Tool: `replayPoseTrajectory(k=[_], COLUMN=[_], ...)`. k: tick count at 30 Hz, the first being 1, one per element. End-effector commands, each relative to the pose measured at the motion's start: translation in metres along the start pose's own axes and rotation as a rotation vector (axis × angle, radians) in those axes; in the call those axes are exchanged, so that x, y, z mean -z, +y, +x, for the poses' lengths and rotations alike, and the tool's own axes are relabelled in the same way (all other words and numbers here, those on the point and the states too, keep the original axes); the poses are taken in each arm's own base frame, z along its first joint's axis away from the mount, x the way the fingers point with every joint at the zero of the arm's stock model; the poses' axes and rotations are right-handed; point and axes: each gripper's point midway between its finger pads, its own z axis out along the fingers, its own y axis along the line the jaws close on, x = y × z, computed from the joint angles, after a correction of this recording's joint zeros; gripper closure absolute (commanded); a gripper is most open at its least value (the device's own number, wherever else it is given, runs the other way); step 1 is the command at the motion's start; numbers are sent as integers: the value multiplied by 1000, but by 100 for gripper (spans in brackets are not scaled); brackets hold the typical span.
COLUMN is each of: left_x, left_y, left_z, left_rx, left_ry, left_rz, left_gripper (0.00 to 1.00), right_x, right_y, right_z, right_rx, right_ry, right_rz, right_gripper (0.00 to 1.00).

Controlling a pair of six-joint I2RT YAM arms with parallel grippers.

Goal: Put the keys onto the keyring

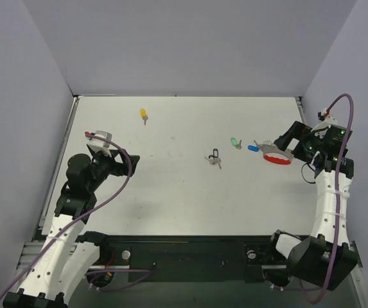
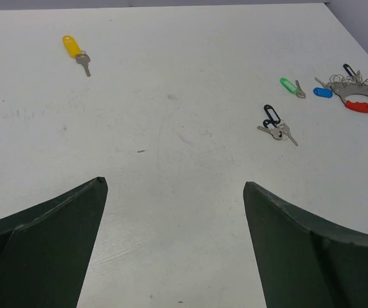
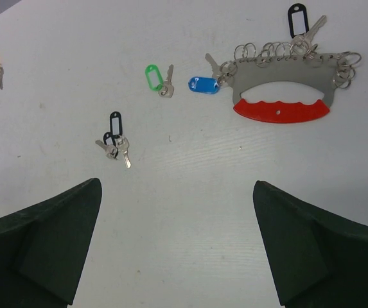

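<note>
Loose keys lie on the white table: a yellow-headed key (image 1: 144, 115) (image 2: 74, 50) at the far left, a green one (image 1: 236, 142) (image 3: 155, 77), a blue one (image 1: 253, 148) (image 3: 203, 85) touching the keyring's left end, and a black-tagged pair (image 1: 214, 158) (image 3: 115, 138) mid-table. The keyring (image 1: 277, 158) (image 3: 281, 111) is a red arc under a grey metal piece lined with small silver rings; a black-tagged key (image 3: 297, 19) hangs on it. My right gripper (image 1: 283, 141) (image 3: 177, 183) is open just right of the keyring. My left gripper (image 1: 131, 160) (image 2: 174, 183) is open over bare table at the left.
Grey walls close the table at the back and both sides. Both arm bases and a black rail sit along the near edge. Bare table lies between the left gripper and the black-tagged keys.
</note>
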Motion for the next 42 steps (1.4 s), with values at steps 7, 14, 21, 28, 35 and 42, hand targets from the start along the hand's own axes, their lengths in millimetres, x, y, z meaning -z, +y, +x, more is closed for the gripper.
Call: replayPoseTrajectory(k=[7,14,21,28,35,42], left_x=[3,3,-1,-1,0,-1], left_y=[-7,-5,-4,-1,-2,-5], left_z=[-16,-17,-13,-13,-14,-12], left_rx=[-7,17,21,16,12,8], left_ry=[-52,-57,-42,-43,-44,-37], left_rz=[29,12,14,3,2,18], left_gripper=[2,2,2,2,2,2], right_x=[-19,-21,-45,-65,-89,-105], right_y=[0,6,31,49,7,-56], right_z=[26,71,63,88,54,36], right_rx=[4,344,699,708,516,493], right_ry=[179,504,174,536,558,596], right_rz=[-162,-200,-121,-188,18,200], right_gripper=[0,0,0,11,26,34])
